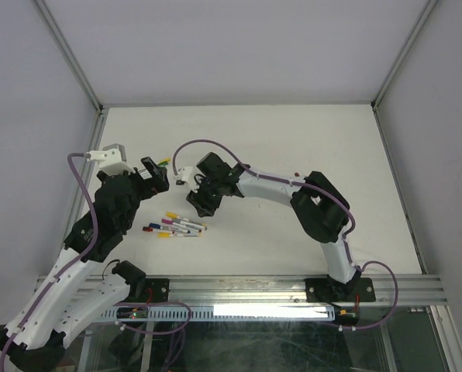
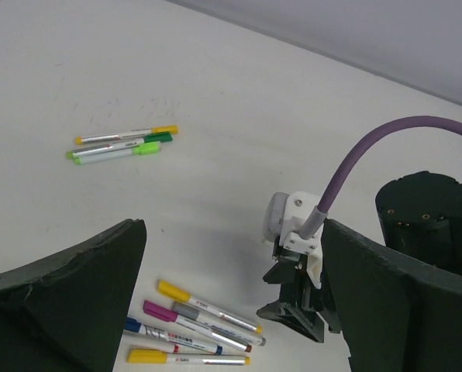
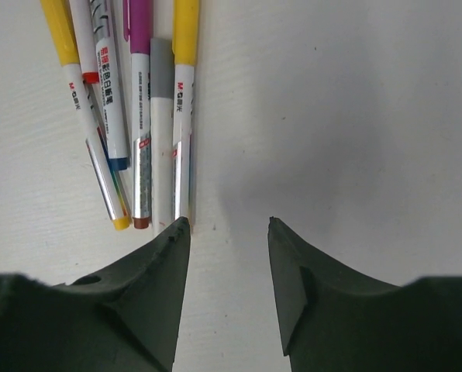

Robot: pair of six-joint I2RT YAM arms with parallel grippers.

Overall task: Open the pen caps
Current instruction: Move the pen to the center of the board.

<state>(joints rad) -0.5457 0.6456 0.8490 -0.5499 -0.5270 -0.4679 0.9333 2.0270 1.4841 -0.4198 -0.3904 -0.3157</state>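
Pen caps (image 3: 186, 31): short coloured plastic sleeves, yellow and magenta among them, all seated on their pens (image 3: 140, 116), none off yet. Pens slim and white-grey, lying side by side in a loose bundle on the white surface (image 1: 293, 139), toward its near edge and between the two arms. Three further pens (image 2: 122, 146), yellow- and green-capped, well apart from the bundle on the left arm's side. Judged light, rigid and smooth: prone to roll or skid when nudged, and to twist or slip out of a hard pinch. Caps probably held by a snug friction fit, so calling for a straight pull along the barrel, not a bend. Best taken in two places: barrel pinched across its middle by one pincer, cap across its coloured length by the other, clear of the seam. Barrels in the bundle touching or nearly so, hence the outermost pen the easiest to single out. Right pincer (image 3: 227, 225) low over the surface, jaws partly spread with nothing between them, one fingertip just at the tail of the outermost yellow-capped pen, the gap itself over bare surface. Left pincer (image 2: 232, 225) set back above the bundle, jaws spread wide and empty.
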